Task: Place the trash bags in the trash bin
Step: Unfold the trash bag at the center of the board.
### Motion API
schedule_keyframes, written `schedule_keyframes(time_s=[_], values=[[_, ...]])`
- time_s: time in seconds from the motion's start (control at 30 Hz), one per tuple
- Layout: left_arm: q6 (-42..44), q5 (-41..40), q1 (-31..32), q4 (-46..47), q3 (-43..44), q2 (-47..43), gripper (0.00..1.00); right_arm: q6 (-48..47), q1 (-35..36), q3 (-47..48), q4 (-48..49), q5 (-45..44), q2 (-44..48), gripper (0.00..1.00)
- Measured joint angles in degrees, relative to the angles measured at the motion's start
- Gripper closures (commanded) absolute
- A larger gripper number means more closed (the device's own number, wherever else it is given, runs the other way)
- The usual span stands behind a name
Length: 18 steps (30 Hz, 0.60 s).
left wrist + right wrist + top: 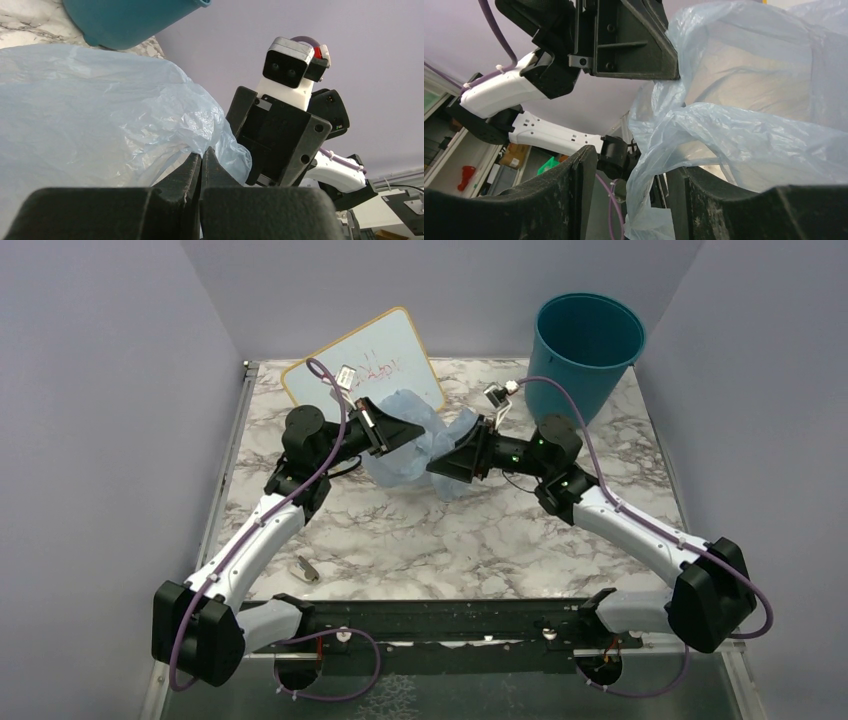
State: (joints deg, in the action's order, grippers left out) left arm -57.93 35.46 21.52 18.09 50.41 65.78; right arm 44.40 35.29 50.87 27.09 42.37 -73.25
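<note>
The pale-blue trash bag point(415, 445) hangs crumpled between my two grippers above the middle of the marble table. My left gripper point(393, 435) is shut on a fold of the bag; in the left wrist view its jaws point(204, 154) pinch the film point(90, 115). My right gripper point(440, 468) is open at the bag's right side. In the right wrist view point(634, 175) a loose edge of the bag point(749, 125) hangs between its spread fingers. The teal trash bin point(585, 350) stands upright at the far right corner, apart from both grippers; its base shows in the left wrist view point(130, 20).
A white board point(365, 370) with a tan rim leans at the back behind the bag. A small grey object point(307, 568) lies on the table point(470, 540) near the left arm. Purple walls close in the left, back and right sides.
</note>
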Motion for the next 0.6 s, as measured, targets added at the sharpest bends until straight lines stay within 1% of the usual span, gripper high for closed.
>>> schedule_keyframes(time_s=[0.17, 0.27, 0.43, 0.5, 0.53, 0.6], values=[[-0.2, 0.0, 1.8, 0.6, 0.0, 0.0, 1.00, 1.0, 0.0, 0.3, 1.8, -0.8, -1.2, 0.41], [-0.3, 0.1, 3.0, 0.9, 0.0, 0.0, 1.00, 0.5, 0.0, 0.9, 1.1, -2.3, -2.3, 0.42], [-0.3, 0.5, 3.6, 1.1, 0.0, 0.0, 1.00, -1.4, 0.0, 3.1, -1.7, -5.6, -2.7, 0.40], [-0.3, 0.5, 3.6, 1.1, 0.0, 0.0, 1.00, -2.3, 0.0, 3.8, -2.3, -6.9, -2.7, 0.45], [-0.3, 0.5, 3.6, 1.1, 0.0, 0.0, 1.00, -2.7, 0.0, 3.9, -2.6, -7.4, -2.6, 0.51], [-0.3, 0.7, 3.6, 1.1, 0.0, 0.0, 1.00, -3.5, 0.0, 4.0, -3.3, -7.7, -2.6, 0.68]])
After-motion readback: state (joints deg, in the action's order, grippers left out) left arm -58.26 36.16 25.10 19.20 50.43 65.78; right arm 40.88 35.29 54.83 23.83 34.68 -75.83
